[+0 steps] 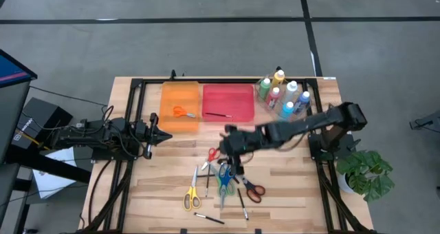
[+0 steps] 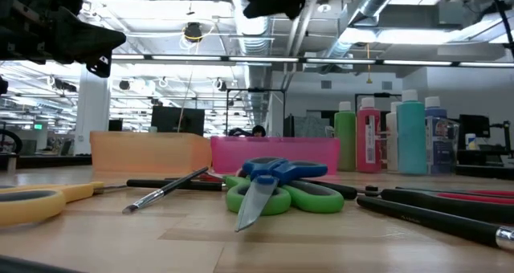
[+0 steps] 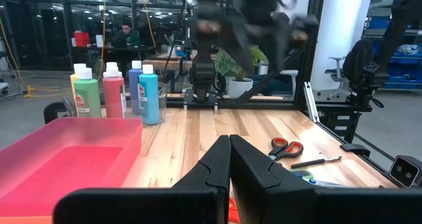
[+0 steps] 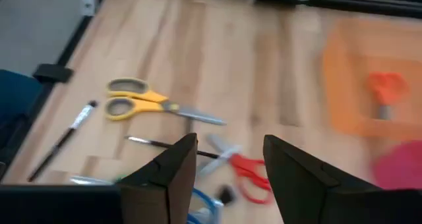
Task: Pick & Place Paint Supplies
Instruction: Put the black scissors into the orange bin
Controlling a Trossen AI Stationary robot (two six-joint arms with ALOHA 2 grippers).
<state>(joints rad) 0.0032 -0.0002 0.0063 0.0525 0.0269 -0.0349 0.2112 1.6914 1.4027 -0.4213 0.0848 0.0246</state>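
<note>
My right gripper [image 1: 229, 143] hangs open above the middle of the table, nothing between its fingers [image 4: 231, 165]. Below and near it lie red scissors [image 1: 212, 153], green and blue scissors [image 1: 223, 179], yellow scissors [image 1: 192, 193], another red pair [image 1: 253, 189] and thin brushes [image 1: 208, 219], the blue scissors resting on the green ones. Orange scissors [image 1: 182, 112] lie in the orange tray [image 1: 168, 96]. A brush [image 1: 218, 115] lies in the red tray [image 1: 237, 93]. Paint bottles [image 1: 282, 93] stand upright at the far right. My left gripper [image 1: 161, 134] waits shut at the left.
The two trays sit side by side along the far edge, with the bottles right of them. A potted plant [image 1: 364, 172] stands off the table's right side. Bare wood shows between my left gripper and the scattered scissors.
</note>
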